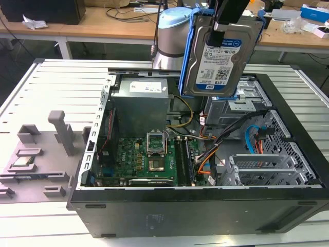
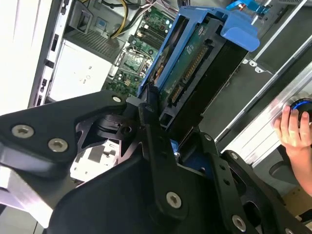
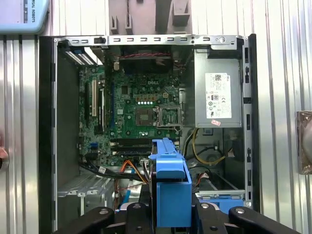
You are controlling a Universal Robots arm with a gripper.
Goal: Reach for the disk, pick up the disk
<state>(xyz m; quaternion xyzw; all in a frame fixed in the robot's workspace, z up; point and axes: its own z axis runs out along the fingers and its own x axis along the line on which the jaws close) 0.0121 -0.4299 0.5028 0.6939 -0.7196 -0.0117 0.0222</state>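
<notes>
High above the open black computer case [image 1: 288, 170], the flat silver-metal hard disk with its blue-and-white label and blue plastic side rails [image 1: 221, 56] hangs clear of the chassis, label turned toward the exterior view. The arm's black gripper [image 2: 156, 122] has closed on it: in the second wrist view the dark fingers [image 2: 146, 114] press one to each broad face near the disk's end, and the connector edge points up toward the camera. In the first wrist view the blue rail [image 3: 171, 190] stands edge-on between the fingers, right over the case's drive bay.

How will it handle? By the look of it, a dense, rigid block, fairly heavy for its size, with smooth metal faces that could slip under a light pinch. The exposed circuit side and connector look delicate, so the flat faces or the plastic rails seem the safer places to hold. A knock or drop would likely hurt it.

A person's hand [image 2: 295, 129] rests on a knob beside the case.
</notes>
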